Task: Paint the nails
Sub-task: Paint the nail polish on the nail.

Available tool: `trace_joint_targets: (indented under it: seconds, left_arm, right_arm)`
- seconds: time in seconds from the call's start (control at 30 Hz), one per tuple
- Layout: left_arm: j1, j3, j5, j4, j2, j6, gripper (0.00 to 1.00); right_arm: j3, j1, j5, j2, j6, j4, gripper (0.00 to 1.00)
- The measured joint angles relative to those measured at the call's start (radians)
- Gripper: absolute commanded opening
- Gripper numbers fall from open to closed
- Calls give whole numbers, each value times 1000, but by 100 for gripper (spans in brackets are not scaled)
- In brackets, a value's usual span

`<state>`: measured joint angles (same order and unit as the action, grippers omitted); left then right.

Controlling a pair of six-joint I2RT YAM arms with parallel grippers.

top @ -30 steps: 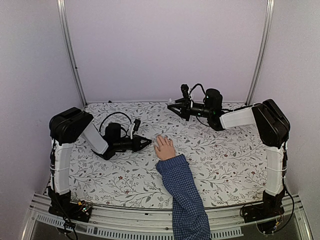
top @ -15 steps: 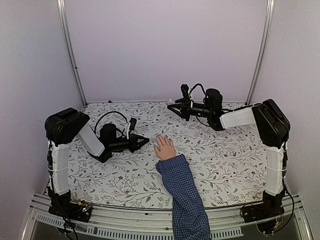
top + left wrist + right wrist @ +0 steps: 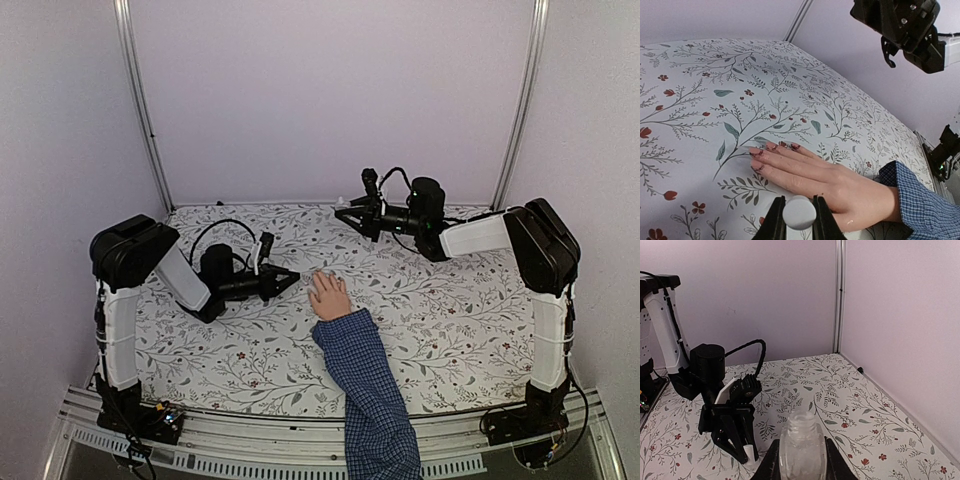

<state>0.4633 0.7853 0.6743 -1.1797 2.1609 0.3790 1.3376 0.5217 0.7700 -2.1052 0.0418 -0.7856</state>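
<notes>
A pale hand (image 3: pixel 328 296) in a blue checked sleeve (image 3: pixel 368 390) lies flat on the floral table. Close up, the nails (image 3: pixel 771 146) carry dark red marks. My left gripper (image 3: pixel 292 279) sits just left of the hand, level with the table. It is shut on a white round brush cap (image 3: pixel 799 212), and its brush end is hidden. My left gripper (image 3: pixel 799 205) is right at the hand's near edge. My right gripper (image 3: pixel 347 213) hangs above the far table, shut on a clear glass bottle (image 3: pixel 801 446) with an open neck.
The flowered cloth (image 3: pixel 460 300) covers the whole table. Metal frame posts (image 3: pixel 140 100) and pale walls close in the back and sides. My right gripper (image 3: pixel 905 25) shows high above the hand in the left wrist view. My left gripper (image 3: pixel 735 437) shows below in the right wrist view.
My left arm has drawn its elbow back to the left and its gripper has shifted slightly beside the hand. The right arm and the hand have not moved.
</notes>
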Motion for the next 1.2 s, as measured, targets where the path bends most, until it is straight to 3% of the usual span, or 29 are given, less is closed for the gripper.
trace_joint_targets:
  seconds: [1.2]
  left_arm:
    - [14,35,-1,93,26,-13,0]
  right_arm:
    - [0,0,0,0,0,0,0]
